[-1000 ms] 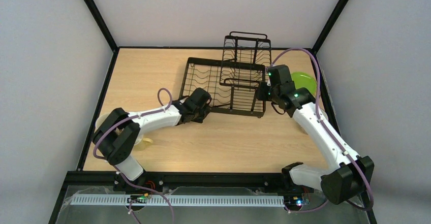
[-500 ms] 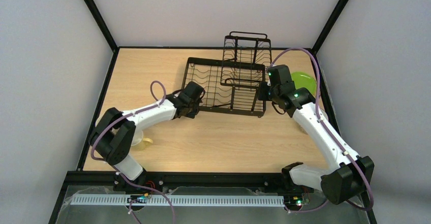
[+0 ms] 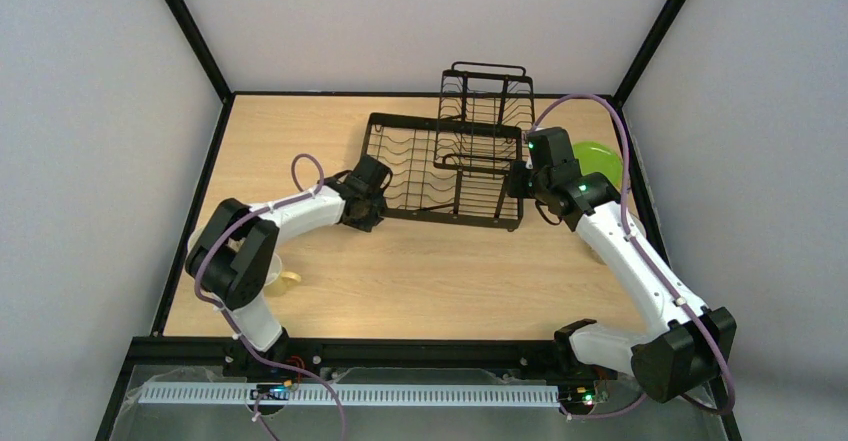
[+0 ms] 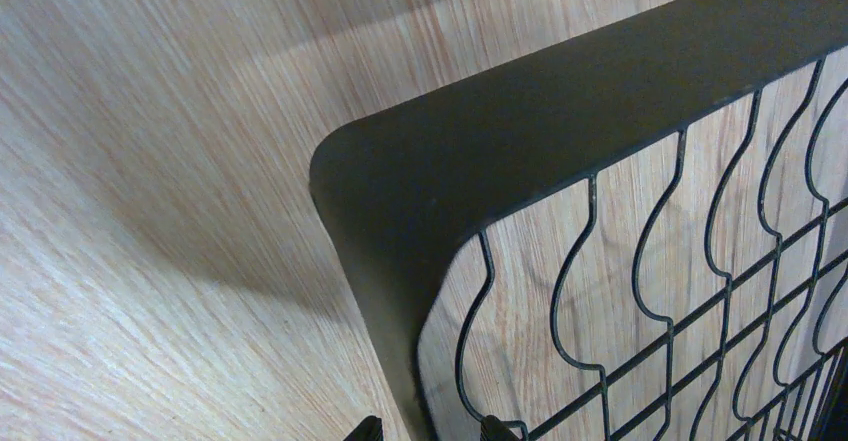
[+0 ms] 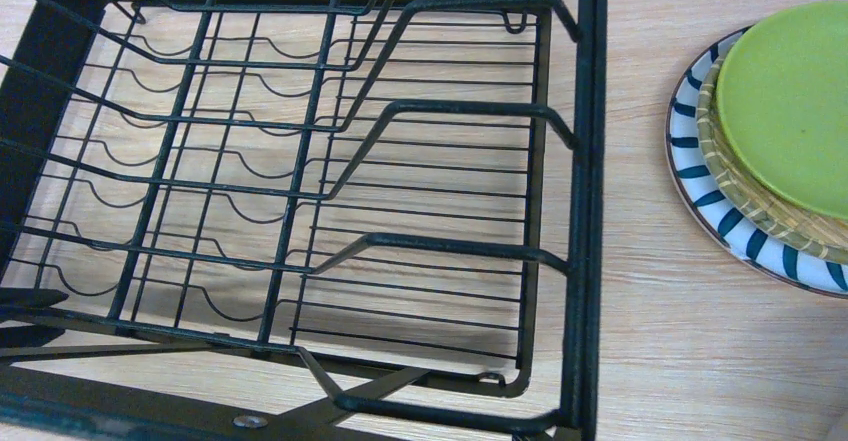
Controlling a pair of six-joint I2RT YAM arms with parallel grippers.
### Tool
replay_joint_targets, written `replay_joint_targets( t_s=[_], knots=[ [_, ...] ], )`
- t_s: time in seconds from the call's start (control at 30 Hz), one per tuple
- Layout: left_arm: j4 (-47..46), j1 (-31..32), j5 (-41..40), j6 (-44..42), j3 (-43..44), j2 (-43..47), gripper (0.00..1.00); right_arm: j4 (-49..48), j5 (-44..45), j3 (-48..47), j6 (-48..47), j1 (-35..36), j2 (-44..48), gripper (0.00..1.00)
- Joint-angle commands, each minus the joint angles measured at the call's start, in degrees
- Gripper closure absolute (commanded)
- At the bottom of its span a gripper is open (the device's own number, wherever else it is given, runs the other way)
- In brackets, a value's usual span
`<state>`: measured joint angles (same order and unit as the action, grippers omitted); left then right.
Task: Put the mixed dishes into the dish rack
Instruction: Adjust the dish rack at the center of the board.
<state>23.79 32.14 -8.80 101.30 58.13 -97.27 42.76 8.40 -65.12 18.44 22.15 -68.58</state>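
Pale yellow, a mug (image 3: 284, 279) stands at the left of the wooden table (image 3: 300, 141), on the near side, half hidden under the left arm.

Further right, the left pincer (image 4: 430, 429) is at the near-left corner of the dish rack (image 4: 560, 91). In its wrist view the two fingertips (image 4: 368, 428) stand partly apart, one on each side of the rack's flat rim. Wood shows between the rim and the right fingertip, so I read this pincer as open around the rim, not clamped. I cannot tell whether the other fingertip touches it.

The rack, black wire, lies flat in the far middle of the table. Its long axis runs from left to right, with the right end turned a little toward me. The curved plate dividers fill its left part, and the raised basket (image 3: 485, 91) stands at its far right part.

The right pincer (image 3: 513, 183) hangs at the rack's right end. Its fingers do not show in its own camera. Its jaws are spread fully wide, and I see nothing in them.

Just beside the rack on the right lies a stack: the lime green plate (image 5: 790, 101) on top, the tan plate (image 5: 745, 206) under it, the white plate with striped rim (image 5: 690, 161) at the bottom.
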Motion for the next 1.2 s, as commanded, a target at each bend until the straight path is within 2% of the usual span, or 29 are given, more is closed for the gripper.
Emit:
replay_joint_targets(
  t_s=[0.0, 0.33, 0.8, 1.17],
  knots=[
    [0.4, -0.7, 1.8, -2.1, -0.1, -2.0, 0.49, -2.7, 3.7, -2.9, -1.4, -0.1, -0.6, 0.0],
    [2.2, -1.8, 2.8, -4.9, 0.0, -3.5, 0.77, -3.6, 4.7, -5.7, -2.2, -0.9, -4.0, 0.0],
    [5.6, -1.8, 5.0, -9.2, -1.7, -0.6, 0.84, -6.0, 4.7, -8.6, -1.9, -3.6, -8.3, 0.0],
    [10.6, 1.1, 5.1, -11.5, -1.9, 4.0, 0.86, -7.1, 4.5, -12.1, -1.2, -4.7, -11.1, 0.0]
  ],
)
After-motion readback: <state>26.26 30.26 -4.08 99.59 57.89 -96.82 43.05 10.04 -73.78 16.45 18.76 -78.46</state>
